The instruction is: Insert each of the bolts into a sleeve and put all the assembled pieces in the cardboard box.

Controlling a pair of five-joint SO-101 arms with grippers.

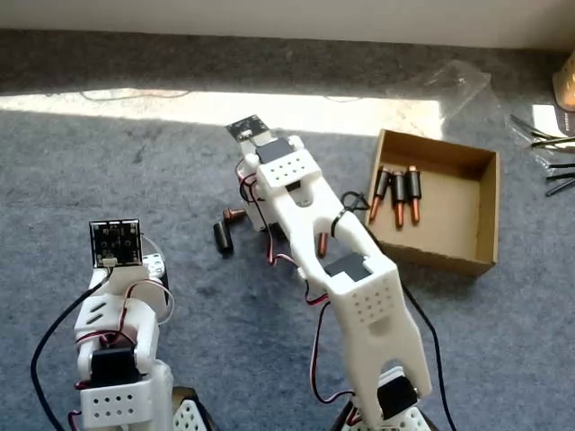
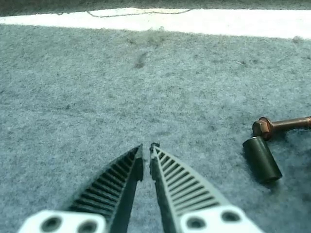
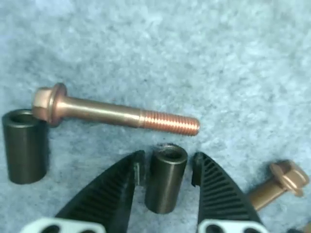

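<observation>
Right up against the lens, the right gripper [image 3: 167,162]: spread, one jaw on each side of a dark sleeve [image 3: 165,180], slim gaps both sides, nothing pinched yet. Open end of that sleeve visible to the wrist camera.

Under everything, grey carpet [image 1: 135,180], with a sunlit strip across the top of the high view.

Next, the right arm [image 1: 364,301], big and white, running from the bottom edge up to the centre of the high view. Then the left arm [image 1: 121,359], down in the lower left corner, folded upright, well apart from the box.

Right of centre, the cardboard box [image 1: 431,254], open-topped, just beside the right arm. Inside, toward its upper left corner, three assembled pieces [image 1: 399,190] side by side, black sleeves at the top, copper shanks pointing down the frame.

Over to the left gripper [image 2: 147,151]: pressed almost together, only a sliver between the tips, holding nothing, hovering over bare carpet.

Down to the small stuff. First the long copper bolt [image 3: 114,114], flat on the carpet just beyond the right gripper's tips, lying crosswise, threaded end free. Hard against its head, the loose sleeve [image 1: 222,237], on its side, left of centre in the high view. Last, a second bolt [image 3: 284,182], head up near one jaw of the right gripper, shank partly hidden.
</observation>
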